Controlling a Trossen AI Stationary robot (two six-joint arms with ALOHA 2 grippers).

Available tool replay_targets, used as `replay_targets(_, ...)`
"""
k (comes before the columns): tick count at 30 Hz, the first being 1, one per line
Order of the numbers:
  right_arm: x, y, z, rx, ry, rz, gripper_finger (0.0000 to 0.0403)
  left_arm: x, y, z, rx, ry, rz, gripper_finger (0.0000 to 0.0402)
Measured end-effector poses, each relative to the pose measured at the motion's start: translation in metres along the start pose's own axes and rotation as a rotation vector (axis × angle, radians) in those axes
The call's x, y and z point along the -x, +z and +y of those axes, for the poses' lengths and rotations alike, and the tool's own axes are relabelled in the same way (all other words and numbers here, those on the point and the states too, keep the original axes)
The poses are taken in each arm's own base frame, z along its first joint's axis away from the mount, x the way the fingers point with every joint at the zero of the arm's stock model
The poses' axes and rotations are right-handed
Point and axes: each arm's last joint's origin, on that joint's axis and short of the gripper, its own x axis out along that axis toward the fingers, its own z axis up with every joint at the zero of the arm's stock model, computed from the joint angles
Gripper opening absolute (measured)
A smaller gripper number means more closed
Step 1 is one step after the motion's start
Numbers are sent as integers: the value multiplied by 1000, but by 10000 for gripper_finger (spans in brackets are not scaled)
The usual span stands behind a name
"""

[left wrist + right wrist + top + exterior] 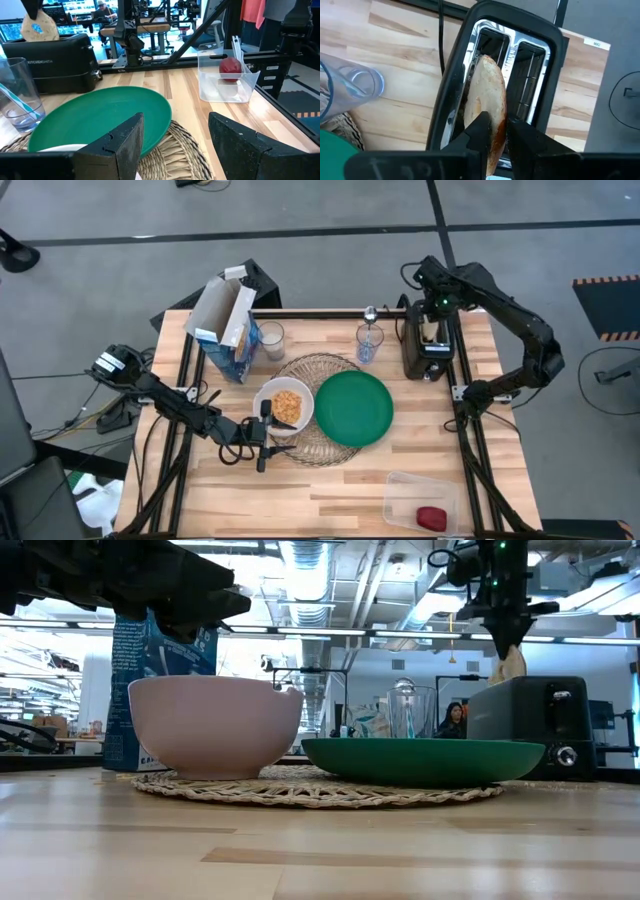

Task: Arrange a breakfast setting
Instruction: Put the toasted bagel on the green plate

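Note:
A woven mat [322, 370] carries a white bowl [283, 406] of cereal and a green plate [354, 408]. The blue-and-white cereal box [226, 328] stands at the far left, beside a glass of milk [270, 340]. A second glass [369, 342] holds the spoon. My right gripper [494, 127] is shut on a bagel half [485, 107] above the black toaster [428, 345]. My left gripper [175, 145] is open and empty beside the bowl's near-left side. The red apple [432, 518] lies in a clear tub [420, 502]. My right gripper pinches the bagel half's upper edge [492, 131] between its two fingers, one on each flat face, from above and pointing down. The bagel hangs upright below the fingers [510, 665], over one toaster slot [481, 45], its lower edge about level with the toaster's top.
The toaster stands at the far right of the table with its cord trailing. The tub sits at the near right corner. Bare wood lies along the near edge [300, 500]. A person shows in the room behind in the low view [455, 718].

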Motion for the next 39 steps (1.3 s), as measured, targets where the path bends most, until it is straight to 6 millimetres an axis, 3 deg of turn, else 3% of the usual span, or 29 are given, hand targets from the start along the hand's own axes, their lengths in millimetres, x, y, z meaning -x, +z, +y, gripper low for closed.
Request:
replay_targets(17, 38, -4, 6, 67, 52, -78, 82, 0, -1, 0, 3, -1, 12, 210)
replay_targets(27, 64, -27, 6, 129, 139, -164, 82, 0, -2, 0, 9, -1, 15, 210)
replay_targets(39, 85, -49, 34, 268, 350, -241, 82, 0, -2, 0, 17, 2, 14, 210)
